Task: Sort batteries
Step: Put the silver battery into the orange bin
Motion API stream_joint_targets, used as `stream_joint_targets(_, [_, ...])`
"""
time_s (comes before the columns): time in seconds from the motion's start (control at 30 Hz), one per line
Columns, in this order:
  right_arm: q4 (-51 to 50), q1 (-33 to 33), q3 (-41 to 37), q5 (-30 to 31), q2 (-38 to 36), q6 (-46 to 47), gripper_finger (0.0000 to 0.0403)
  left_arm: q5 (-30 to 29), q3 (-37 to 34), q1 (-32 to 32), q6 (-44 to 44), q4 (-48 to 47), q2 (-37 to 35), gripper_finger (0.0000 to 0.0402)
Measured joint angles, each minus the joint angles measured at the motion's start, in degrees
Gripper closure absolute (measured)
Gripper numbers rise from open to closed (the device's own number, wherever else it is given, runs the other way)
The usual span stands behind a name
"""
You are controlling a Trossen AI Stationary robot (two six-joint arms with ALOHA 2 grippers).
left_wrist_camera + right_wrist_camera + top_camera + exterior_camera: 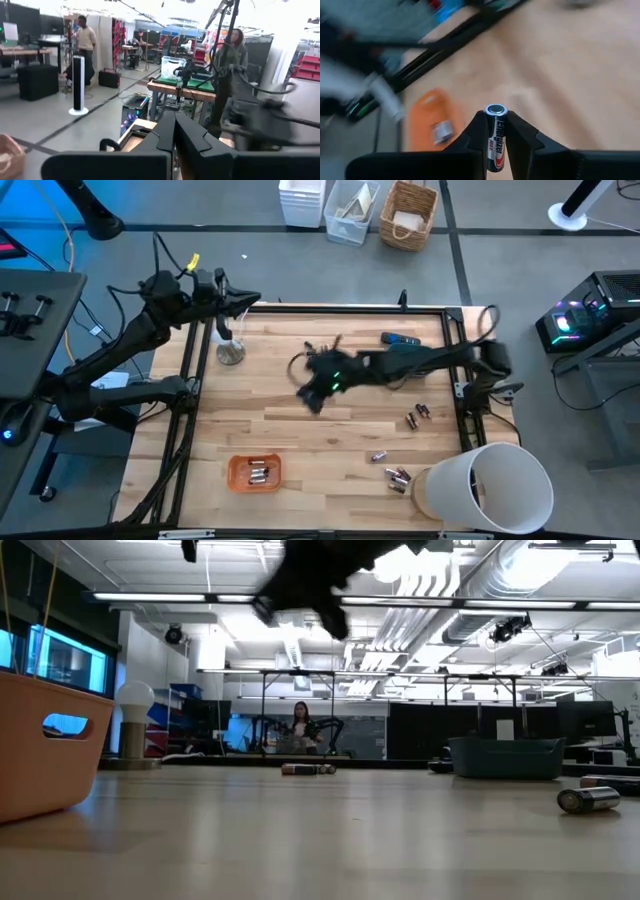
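Right tool [492,131] is clamped on a battery [495,135] lying lengthwise between its fingers, up over mid-surface, and the orange tray [254,472] sits off toward the near-left, so it's a diagonal carry.

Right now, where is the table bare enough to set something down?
Bare wood lies between the orange tray and the loose batteries near the white bucket. It is crowded by those batteries and under the right hand, which holds a battery.

L gripper [175,131] fingers together, ppl behind
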Motion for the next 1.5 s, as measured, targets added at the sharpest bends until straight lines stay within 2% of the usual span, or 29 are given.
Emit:
stream_joint_targets(0.23, [-8.1, 5.7, 20.9, -9.3, 17.3, -11.1, 0.0368, 0.0, 0.0, 0.0, -3.0, -0.8, -0.1, 0.0401])
stream_joint_targets(0.4, [-7.3, 6.0, 30.8, -17.3, 24.1, -19.1, 0.0368, 0.0, 0.0, 0.0, -3.5, -1.8, -0.2, 0.0401])
stream_joint_targets(0.6, [-8.3, 8.2, 37.9, -17.8, 31.5, -21.6, 0.0368, 0.0, 0.0, 0.0, -7.3, -1.8, -0.2, 0.0401])
stream_joint_targets(0.77, [-8.0, 10.2, 39.6, -17.9, 34.8, -20.7, 0.0367, 0.0, 0.0, -0.5, -10.4, -1.7, -0.2, 0.0401])
stream_joint_targets(0.83, [-9.2, 11.1, 39.4, -14.7, 35.7, -19.1, 0.0346, 0.0, 0.0, -1.0, -11.8, -1.7, -0.2, 0.0402])
stream_joint_targets(0.97, [-10.9, 12.4, 39.5, -6.8, 35.2, -17.7, 0.0271, 0.0, 0.0, -2.4, -13.2, -1.7, -0.2, 0.0402])
stream_joint_targets(1.13, [-17.1, 12.1, 39.4, -5.6, 33.3, -19.9, 0.02, -0.1, 0.0, -3.5, -13.0, -1.7, -0.2, 0.0402])
stream_joint_targets(1.27, [-30.6, 10.1, 39.5, -0.6, 28.9, -21.7, 0.0189, -0.2, 0.0, -3.4, -11.5, -1.7, -0.2, 0.0402])
stream_joint_targets(1.5, [-58.9, 5.1, 38.6, 7.8, 22.7, -25.2, 0.0204, -0.4, 0.0, -1.8, -7.6, -1.7, -0.2, 0.0402])
